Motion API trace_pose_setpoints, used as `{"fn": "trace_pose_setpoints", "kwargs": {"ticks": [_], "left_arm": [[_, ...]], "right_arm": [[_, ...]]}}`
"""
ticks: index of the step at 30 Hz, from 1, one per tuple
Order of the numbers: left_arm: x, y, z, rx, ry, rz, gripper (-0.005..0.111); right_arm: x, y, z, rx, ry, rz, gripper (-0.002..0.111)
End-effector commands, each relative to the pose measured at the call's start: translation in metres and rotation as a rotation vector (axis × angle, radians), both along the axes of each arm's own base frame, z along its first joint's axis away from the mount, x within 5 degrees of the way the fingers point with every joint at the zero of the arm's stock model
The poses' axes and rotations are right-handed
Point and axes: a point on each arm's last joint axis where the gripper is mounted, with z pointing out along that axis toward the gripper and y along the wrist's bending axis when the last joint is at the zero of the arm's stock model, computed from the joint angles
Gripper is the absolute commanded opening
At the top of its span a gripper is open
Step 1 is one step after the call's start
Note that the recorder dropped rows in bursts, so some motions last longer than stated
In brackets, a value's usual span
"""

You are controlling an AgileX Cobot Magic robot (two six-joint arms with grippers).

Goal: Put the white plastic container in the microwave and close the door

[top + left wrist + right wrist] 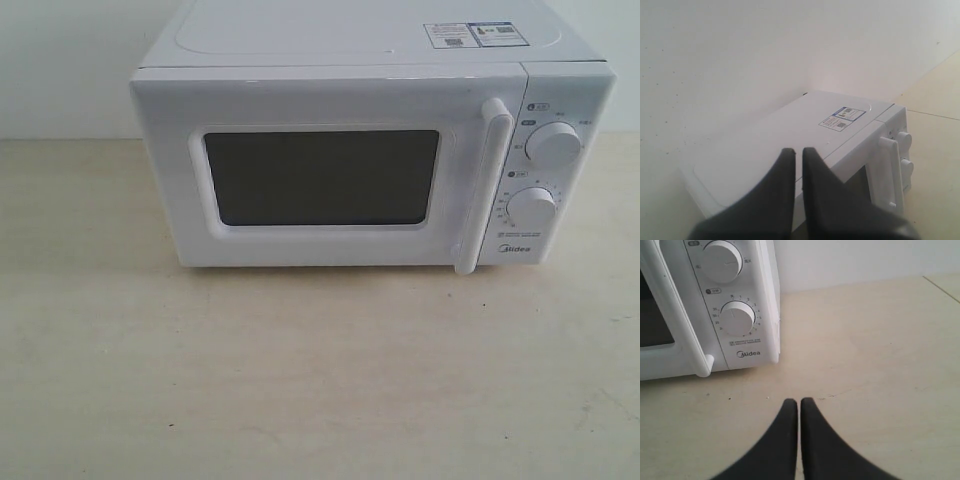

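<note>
The right gripper [799,402] is hanging low over the bare tabletop [865,365] with its two dark fingers pressed together and holding nothing. Near it, the dial side of the microwave [715,305] is showing, with the lower dial [737,318] and the Midea name under it. The left gripper [799,151] is hovering higher up, its fingers all but touching with only a thin slit between them, also empty, and looking down along the oven's flat top towards the stickers [841,117].

In the exterior view the microwave [340,45] is sitting on the tabletop [300,380] across the upper middle of the frame, backed by a pale wall [60,60]. The door [320,100] is lying flush and closed, its vertical bar handle [482,185] standing just left of the two round dials [553,143]. The dark window [320,178] is giving nothing away, so whether the white plastic container is resting inside cannot be told.
</note>
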Motion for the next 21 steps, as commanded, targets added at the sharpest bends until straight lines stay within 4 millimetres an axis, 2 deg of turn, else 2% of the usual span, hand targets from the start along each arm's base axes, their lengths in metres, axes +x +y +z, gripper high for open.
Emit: {"fn": "trace_pose_setpoints", "kwargs": {"ticks": [1, 13, 14, 17, 21], "left_arm": [[-0.003, 0.001, 0.003, -0.016, -0.006, -0.003, 0.004], [-0.004, 0.002, 0.005, -0.017, -0.016, 0.000, 0.004], [-0.006, 0.004, 0.005, 0.027, -0.047, 0.007, 0.004], [-0.020, 0.016, 0.011, 0.056, -0.115, 0.058, 0.004], [-0.060, 0.044, 0.022, -0.067, -0.148, 0.146, 0.004]], "right_arm": [[0.000, 0.000, -0.001, -0.013, -0.002, -0.004, 0.000], [0.000, 0.000, -0.001, -0.009, -0.002, -0.005, 0.000], [0.000, 0.000, -0.001, -0.009, -0.002, -0.005, 0.000], [0.000, 0.000, -0.001, -0.009, -0.002, -0.005, 0.000], [0.000, 0.000, -0.001, -0.009, -0.002, -0.005, 0.000]]}}
